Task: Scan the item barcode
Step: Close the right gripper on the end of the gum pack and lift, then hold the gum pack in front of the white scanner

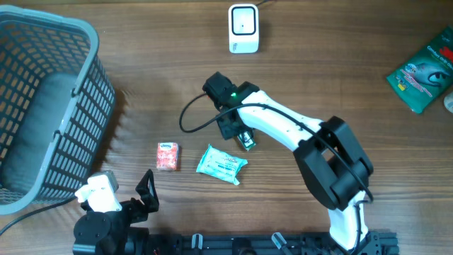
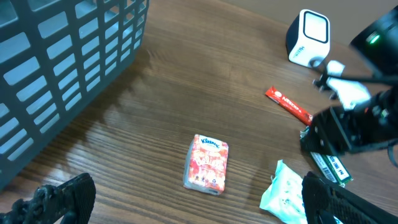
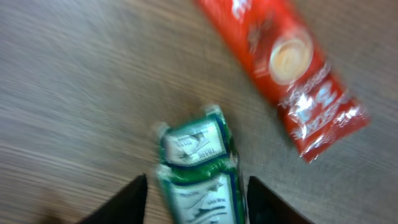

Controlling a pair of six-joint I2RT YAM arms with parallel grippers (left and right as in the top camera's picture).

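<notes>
Two arms here. The right gripper (image 3: 197, 196) hovers with its fingers spread either side of the green packet (image 3: 198, 155), not squeezing it, roughly 6 o'clock from the scanner (image 1: 243, 28). There's a red sachet (image 3: 283, 68) at the packet's 11 o'clock. The left gripper (image 2: 196, 208) is gaping wide.

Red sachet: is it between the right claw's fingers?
No, the red sachet lies on the table; the green packet sits between the fingers.
</notes>
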